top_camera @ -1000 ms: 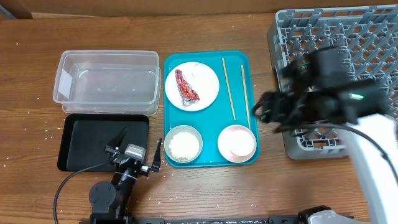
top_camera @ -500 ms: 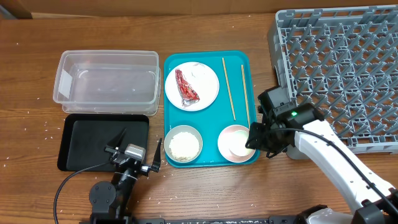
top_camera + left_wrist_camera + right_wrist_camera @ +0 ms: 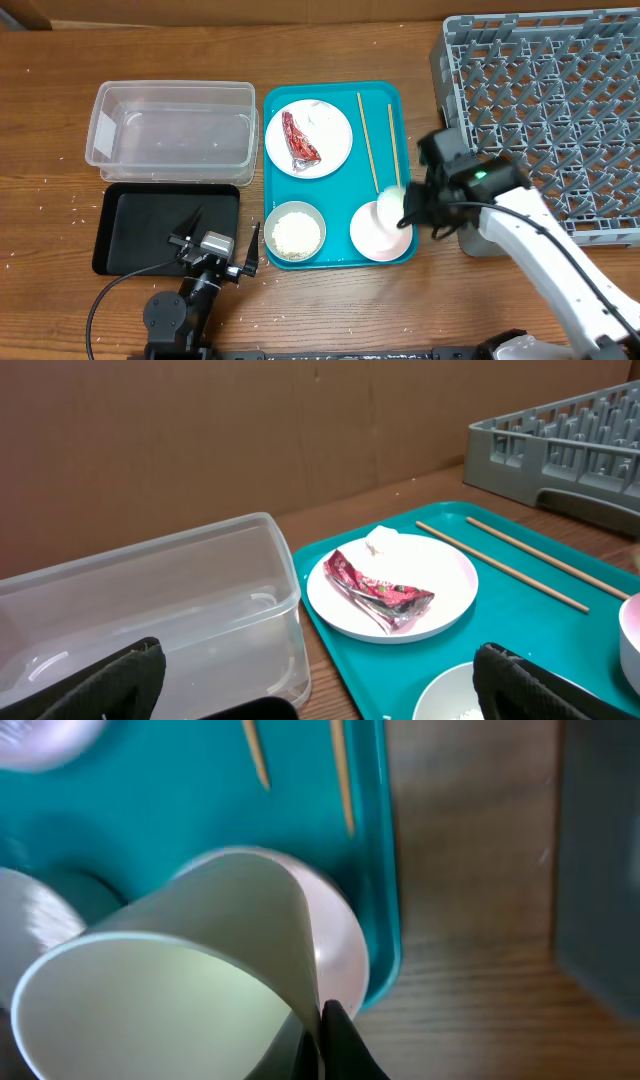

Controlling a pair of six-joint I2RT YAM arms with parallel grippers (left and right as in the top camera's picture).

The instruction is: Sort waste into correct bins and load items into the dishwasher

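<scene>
My right gripper [image 3: 408, 212] is shut on the rim of the small white cup [image 3: 391, 199], one finger inside and one outside. The cup [image 3: 190, 970] is tilted just above the whitish-pink bowl [image 3: 375, 236] at the teal tray's front right. Two chopsticks [image 3: 368, 140] lie on the tray behind it. The white plate [image 3: 308, 138] carries the red wrapper [image 3: 300, 141] and a white tissue wad [image 3: 385, 542]. A second bowl [image 3: 294, 232] holds rice. My left gripper [image 3: 215, 240] rests open near the black tray [image 3: 125, 232], holding nothing.
The clear tub [image 3: 170, 135] stands behind the black tray at the left. The grey dish rack [image 3: 560, 110] fills the right side, its near wall beside my right arm. Loose rice grains [image 3: 75, 205] dot the wood at the far left. The teal tray [image 3: 335, 95] has a raised rim.
My right arm moved straight down to the pink bowl, and its jaws shut on the cup's rim. The cup now sits tilted and slightly raised. The left arm stayed still.
</scene>
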